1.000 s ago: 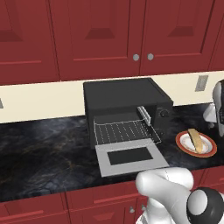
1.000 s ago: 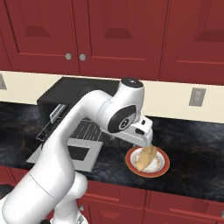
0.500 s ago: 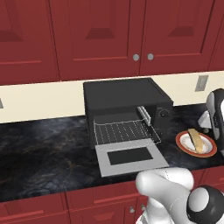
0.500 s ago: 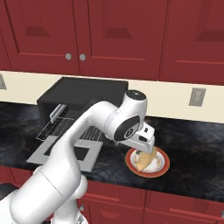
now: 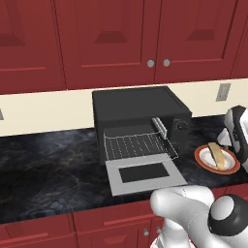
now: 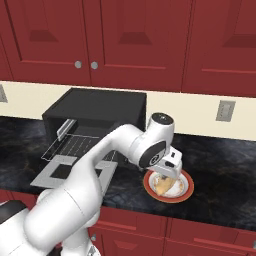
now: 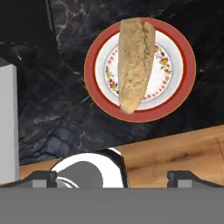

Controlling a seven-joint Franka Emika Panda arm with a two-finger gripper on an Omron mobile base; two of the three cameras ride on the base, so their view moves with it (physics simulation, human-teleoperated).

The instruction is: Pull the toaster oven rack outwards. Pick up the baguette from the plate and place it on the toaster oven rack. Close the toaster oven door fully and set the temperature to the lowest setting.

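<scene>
End effector (image 7: pixel 112 177) wide apart, empty, above baguette (image 7: pixel 134 62) on plate (image 7: pixel 180 94).

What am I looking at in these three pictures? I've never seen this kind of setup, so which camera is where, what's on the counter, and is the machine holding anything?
This is a computer-rendered kitchen with a white robot arm on a driving base. Two cameras ride on the base behind the arm, one to its left and one to its right, so they show the same counter from two sides. The third camera sits on the hand and looks down along the gripper.

On the dark counter stands a black toaster oven. Its door is folded down flat and the wire rack is pulled out over it. To the right of the oven is a red-rimmed plate with a baguette lying on it.

The gripper hangs above the plate with its fingers spread wide. It holds nothing; the baguette is on the plate.
</scene>
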